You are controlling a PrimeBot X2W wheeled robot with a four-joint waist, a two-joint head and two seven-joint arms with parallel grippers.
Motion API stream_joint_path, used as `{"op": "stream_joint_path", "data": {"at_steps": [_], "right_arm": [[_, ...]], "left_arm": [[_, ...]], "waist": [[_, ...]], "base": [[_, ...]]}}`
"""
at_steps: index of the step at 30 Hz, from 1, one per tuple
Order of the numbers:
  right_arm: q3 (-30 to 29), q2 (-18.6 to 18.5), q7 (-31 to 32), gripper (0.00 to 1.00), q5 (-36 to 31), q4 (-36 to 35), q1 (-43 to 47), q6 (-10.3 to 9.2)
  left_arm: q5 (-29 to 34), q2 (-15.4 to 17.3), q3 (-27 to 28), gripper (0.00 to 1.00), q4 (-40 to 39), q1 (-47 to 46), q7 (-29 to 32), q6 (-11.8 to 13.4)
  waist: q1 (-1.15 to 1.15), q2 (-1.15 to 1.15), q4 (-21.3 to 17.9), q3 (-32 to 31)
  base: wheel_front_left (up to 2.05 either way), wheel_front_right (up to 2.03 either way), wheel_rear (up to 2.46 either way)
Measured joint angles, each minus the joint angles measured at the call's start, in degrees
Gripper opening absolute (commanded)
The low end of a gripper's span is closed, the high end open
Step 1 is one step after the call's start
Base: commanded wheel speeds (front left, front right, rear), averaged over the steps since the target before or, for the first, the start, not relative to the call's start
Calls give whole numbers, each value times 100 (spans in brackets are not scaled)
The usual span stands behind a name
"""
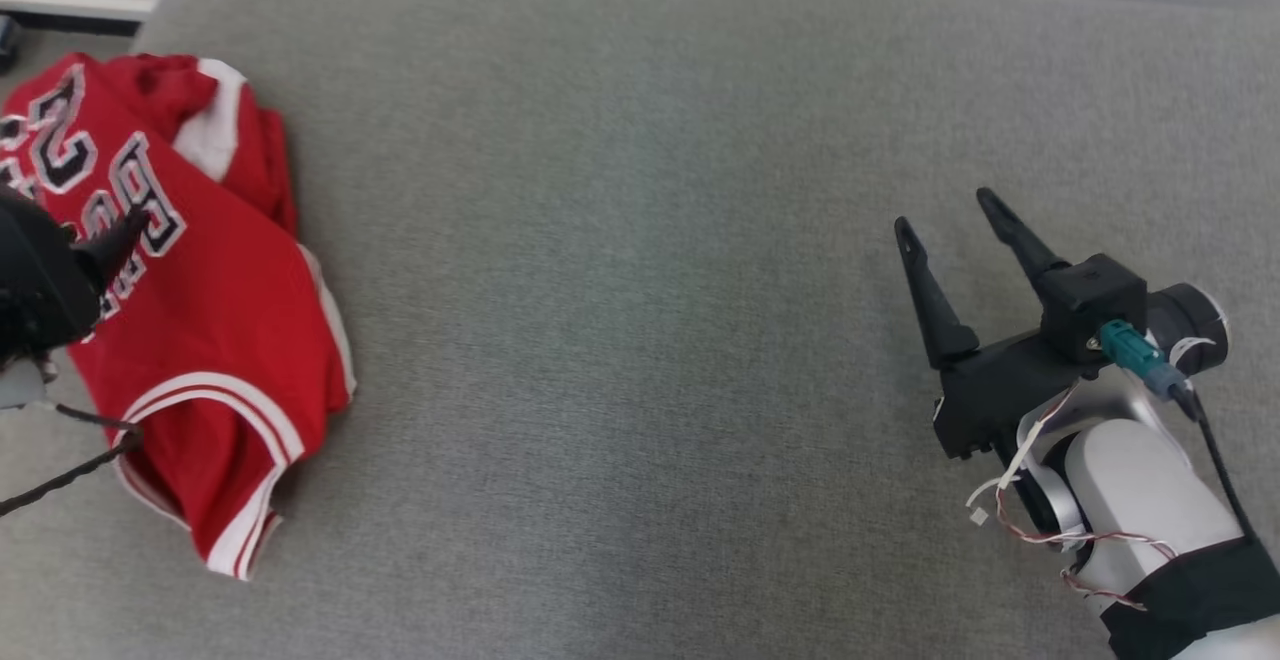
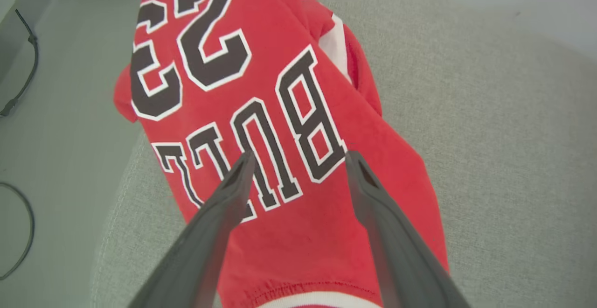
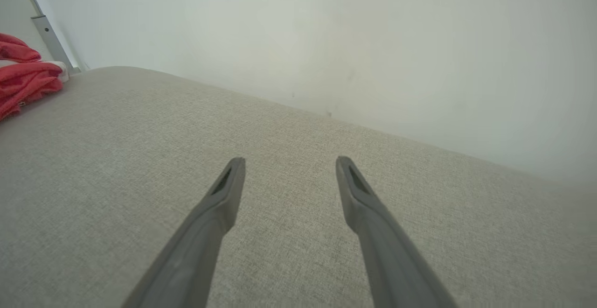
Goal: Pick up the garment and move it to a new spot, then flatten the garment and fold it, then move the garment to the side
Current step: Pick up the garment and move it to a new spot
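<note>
Hovering just over the one red basketball jersey (image 1: 230,310), which lies rumpled at the left edge of the grey cushion (image 1: 640,340), the left gripper (image 2: 299,158) stands spread wide and empty, seemingly lined up to pinch fabric. The right gripper (image 1: 945,210), second of two, hangs equally wide and empty over bare cushion, well to the right.

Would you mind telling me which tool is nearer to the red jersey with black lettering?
Left. The left tool hangs open over the red jersey; the right tool is open far across the grey fabric cushion.
</note>
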Motion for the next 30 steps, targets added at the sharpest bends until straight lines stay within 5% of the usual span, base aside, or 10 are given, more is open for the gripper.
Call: {"op": "stream_joint_path", "data": {"at_steps": [10,11,12,30], "right_arm": [[-43,-63,154,100,-102,-148,-67,-91],[-41,-64,155,100,-105,-149,-71,-91],[-41,-64,156,100,-105,-151,-71,-92],[-122,68,38,100,34,249,-59,-99]], "left_arm": [[-198,-110,-468,100,610,-157,709,0],[-244,-126,-470,93,650,-159,735,0],[-319,-140,-494,0,680,-164,746,0],[-554,-66,-1337,0,51,-736,334,0]], "waist": [[-1,0,-171,463],[-1,0,-169,480],[-1,0,-164,491],[-2,-1,-78,30]], "base": [[0,0,0],[0,0,0],[0,0,0],[0,0,0]]}}
